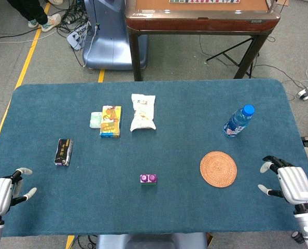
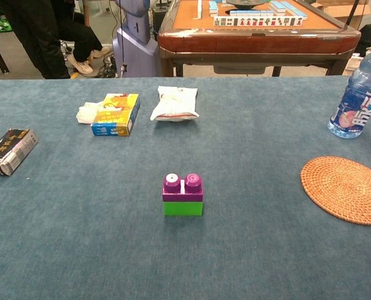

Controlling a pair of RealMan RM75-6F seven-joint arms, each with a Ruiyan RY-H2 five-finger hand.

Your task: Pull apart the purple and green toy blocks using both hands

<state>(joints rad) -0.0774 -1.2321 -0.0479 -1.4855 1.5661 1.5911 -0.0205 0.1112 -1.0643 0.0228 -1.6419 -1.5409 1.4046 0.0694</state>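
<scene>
A purple block (image 2: 183,187) sits joined on top of a green block (image 2: 183,209), standing upright near the table's front middle. From the head view only the purple top (image 1: 148,178) shows. My left hand (image 1: 3,193) hovers at the table's front left corner, fingers apart, holding nothing. At the front right edge my right hand (image 1: 289,182) hovers with fingers spread and empty. Both hands are far from the blocks, and neither appears in the chest view.
A woven round coaster (image 1: 218,168) lies right of the blocks, a water bottle (image 1: 238,121) behind it. A dark packet (image 1: 64,151) sits at the left. Further back are a yellow-blue box (image 1: 111,121), a small wrapped pack (image 1: 95,120) and a white snack bag (image 1: 142,112).
</scene>
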